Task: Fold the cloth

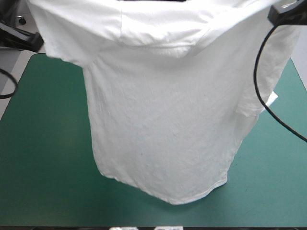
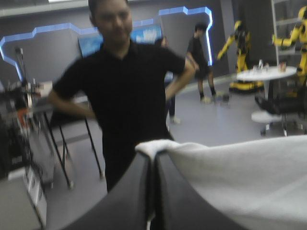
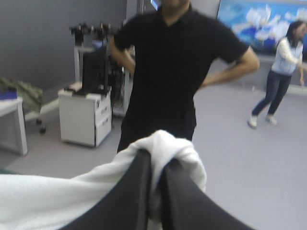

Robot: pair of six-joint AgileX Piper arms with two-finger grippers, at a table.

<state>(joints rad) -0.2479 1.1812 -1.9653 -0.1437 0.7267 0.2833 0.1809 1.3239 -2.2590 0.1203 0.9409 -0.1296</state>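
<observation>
We see the white, short-sleeved fabric T-shirt (image 1: pixel 163 124) lifted and hanging spread out as a wide sheet, its upper edge stretched across the top of the high view and a sleeve drooping at each side. Its lightly wrinkled body falls over the teal-green table cover (image 1: pixel 43 167), the curved hem lowest toward the table's near edge. Its upper corners are bunched into thick white folds, one pinched in the left gripper (image 2: pixel 153 157), the other in the right gripper (image 3: pixel 157 162).

The T-shirt (image 1: pixel 163 129) is matt, finely wrinkled cloth
</observation>
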